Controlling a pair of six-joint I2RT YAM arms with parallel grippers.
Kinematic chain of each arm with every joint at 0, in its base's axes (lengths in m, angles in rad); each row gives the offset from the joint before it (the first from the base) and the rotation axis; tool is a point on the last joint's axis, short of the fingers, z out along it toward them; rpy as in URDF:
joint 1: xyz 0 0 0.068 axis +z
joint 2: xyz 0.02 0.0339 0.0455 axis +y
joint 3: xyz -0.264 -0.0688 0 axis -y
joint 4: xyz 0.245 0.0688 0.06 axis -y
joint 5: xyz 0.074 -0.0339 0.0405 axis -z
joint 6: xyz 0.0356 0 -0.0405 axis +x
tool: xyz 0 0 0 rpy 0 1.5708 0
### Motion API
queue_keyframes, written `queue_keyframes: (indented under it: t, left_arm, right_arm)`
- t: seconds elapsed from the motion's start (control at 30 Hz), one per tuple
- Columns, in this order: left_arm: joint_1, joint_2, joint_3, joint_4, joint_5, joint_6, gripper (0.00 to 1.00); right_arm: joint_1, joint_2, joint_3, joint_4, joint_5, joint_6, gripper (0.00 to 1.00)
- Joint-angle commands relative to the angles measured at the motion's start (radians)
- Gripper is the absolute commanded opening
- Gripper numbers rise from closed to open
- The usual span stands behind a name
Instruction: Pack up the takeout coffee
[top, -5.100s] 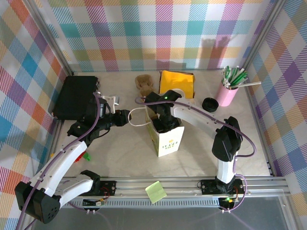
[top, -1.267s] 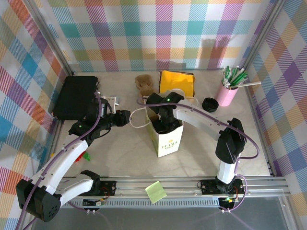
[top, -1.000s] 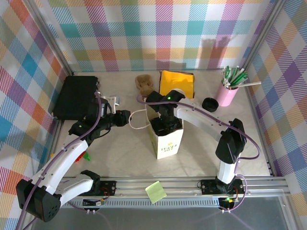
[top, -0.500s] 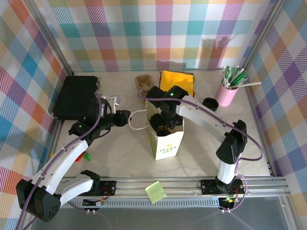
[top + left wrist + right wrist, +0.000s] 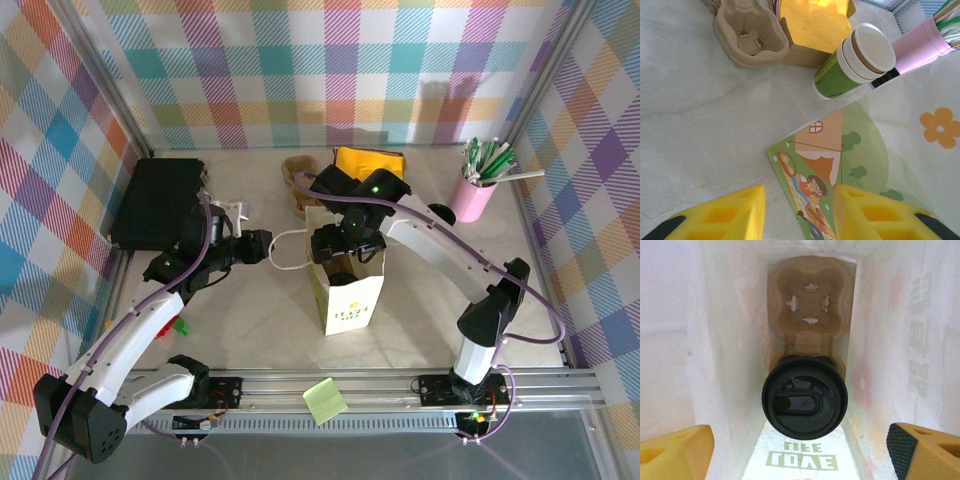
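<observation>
**Right arm rising from the bag; cup released.** Over the last second you have raised the right gripper (image 5: 800,452) from low inside the tall white printed paper bag (image 5: 347,300) toward its mouth. In the right wrist view the jaws now stand wide apart, one yellow finger at each lower corner, and grip nothing.

Directly below them sits the takeout coffee (image 5: 805,402), seen from above as a round black lid. The cup wall under the lid is hidden from you. The coffee stands in the near socket of a brown moulded-pulp cup carrier (image 5: 810,295) that lies on the bag's floor, and the carrier's far socket is empty. By these views the placing step reads as done, and what is left to you is to clear the right arm from the mouth without catching the bag's walls.

The left gripper (image 5: 797,190) is close beside the bag's left face, near its white loop handle. Its jaws are apart, with counter and the bag's printed side showing between them.

Outside the bag:
- A stack of unlidded white-and-green paper cups (image 5: 855,62) stands upright just beside an open yellow-lined cardboard box (image 5: 812,22).
- A second pulp carrier (image 5: 750,35) sits empty next to the box.
- A pink cup (image 5: 473,195) at the far right holds green-and-white straws.
</observation>
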Motion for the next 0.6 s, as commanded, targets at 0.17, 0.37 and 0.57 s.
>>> queue_keyframes:
  t: [0.17, 0.37, 0.57]
  left_arm:
    - [-0.002, -0.005, 0.014, -0.026, -0.009, 0.019, 0.4]
    - [-0.002, 0.002, 0.031, -0.028, -0.004, 0.017, 0.4]
    - [-0.002, 0.003, 0.052, -0.038, -0.004, 0.013, 0.4]
  right_arm:
    - [0.009, -0.084, 0.111, -0.028, -0.004, -0.009, 0.89]
    - [0.008, -0.133, 0.172, -0.017, 0.02, -0.026, 0.89]
    - [-0.003, -0.183, 0.224, -0.004, 0.056, -0.043, 0.89]
